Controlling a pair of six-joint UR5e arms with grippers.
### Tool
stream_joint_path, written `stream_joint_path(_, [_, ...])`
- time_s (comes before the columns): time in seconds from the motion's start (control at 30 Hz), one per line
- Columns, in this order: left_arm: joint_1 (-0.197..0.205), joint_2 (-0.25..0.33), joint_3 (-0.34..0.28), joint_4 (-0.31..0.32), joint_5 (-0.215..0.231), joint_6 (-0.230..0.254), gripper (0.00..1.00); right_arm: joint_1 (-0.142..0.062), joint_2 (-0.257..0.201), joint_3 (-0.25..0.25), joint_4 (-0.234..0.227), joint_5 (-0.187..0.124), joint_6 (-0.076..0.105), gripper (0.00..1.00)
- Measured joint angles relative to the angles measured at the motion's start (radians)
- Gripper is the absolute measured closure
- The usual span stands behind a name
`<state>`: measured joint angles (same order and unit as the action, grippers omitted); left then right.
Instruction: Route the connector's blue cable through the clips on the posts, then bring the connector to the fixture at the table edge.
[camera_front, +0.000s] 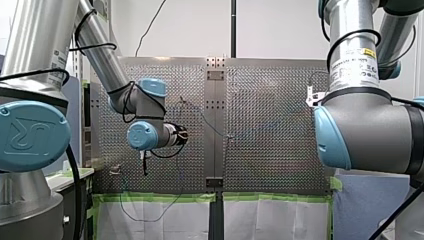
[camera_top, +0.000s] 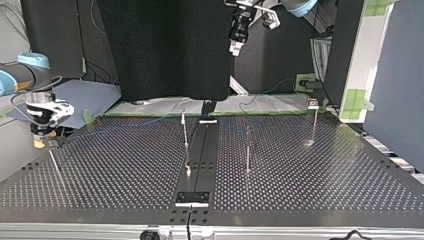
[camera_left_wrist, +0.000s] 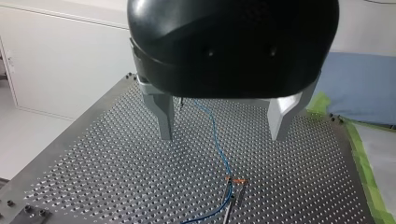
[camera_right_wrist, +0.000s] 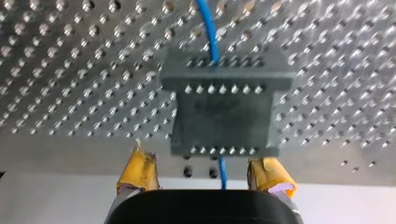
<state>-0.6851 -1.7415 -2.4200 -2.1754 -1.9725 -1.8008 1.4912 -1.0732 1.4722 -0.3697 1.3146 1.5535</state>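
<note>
A dark grey connector (camera_right_wrist: 224, 107) with rows of pins sits raised above the perforated table near its edge. The blue cable (camera_right_wrist: 210, 32) leaves its far side. My right gripper (camera_right_wrist: 201, 158) stands open just short of the connector, its yellow pads (camera_right_wrist: 137, 170) apart and touching nothing. At the top view's left this gripper (camera_top: 42, 144) hangs low over the table edge. My left gripper (camera_left_wrist: 224, 135) is open and high above the table, metal fingers (camera_left_wrist: 166, 119) wide apart. Below it the blue cable (camera_left_wrist: 217, 142) runs to a clip on a post (camera_left_wrist: 236, 179).
Thin posts (camera_top: 185, 135) (camera_top: 247, 147) (camera_top: 314, 122) stand across the perforated table (camera_top: 125, 170); another post (camera_top: 55, 167) leans near my right gripper. A dark rail (camera_top: 202, 150) runs down the middle to a small black block (camera_top: 192, 198). Green tape (camera_front: 160, 197) marks the table's edge.
</note>
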Motion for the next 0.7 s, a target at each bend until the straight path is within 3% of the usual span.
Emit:
stream_joint_path(0.4, [0.000,0.000,0.000,0.000,0.001,-0.002,0.00,0.017,-0.015,0.016,0.098,0.106,0.019,0.00])
stream_joint_path(0.7, [0.000,0.000,0.007,-0.005,0.002,-0.004,0.00,0.041,-0.086,0.088,0.048,0.184,0.059,0.00])
